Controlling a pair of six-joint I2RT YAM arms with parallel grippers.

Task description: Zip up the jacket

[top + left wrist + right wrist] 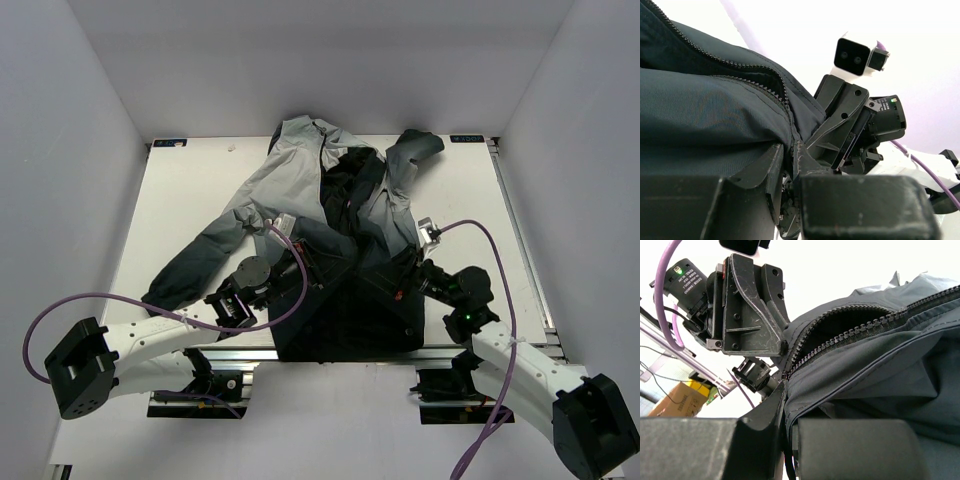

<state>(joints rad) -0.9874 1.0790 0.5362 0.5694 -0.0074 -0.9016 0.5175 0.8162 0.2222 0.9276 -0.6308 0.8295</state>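
- jacket [300,190] lies spread face up on the table [190,190], with the collar end at the far side and the dark hem [345,325] at the near edge between the two arm bases
- light grey on top, fading to charcoal lower down; the front is open up top, showing black lining
- one sleeve [195,265] runs out diagonally towards the left arm's side
- zipper [747,75] – the two rows of dark teeth are apart and meet in a V low on the front, right at the fingers
- left gripper [790,150] – nearly closed, with a narrow gap, pinching the jacket where the teeth meet; it looks like the slider is in there, but that spot is too dark to be sure
- right gripper [787,400] – pinched tight on the jacket fabric just below the bottom of the V
- the two grippers face each other across the zipper line, very close, almost touching
- the lower front is lifted well off the table where both of them hold it
- a purple cable [100,300] loops from the left arm's base to its wrist, and another runs along the right arm
- plain white walls surround the table
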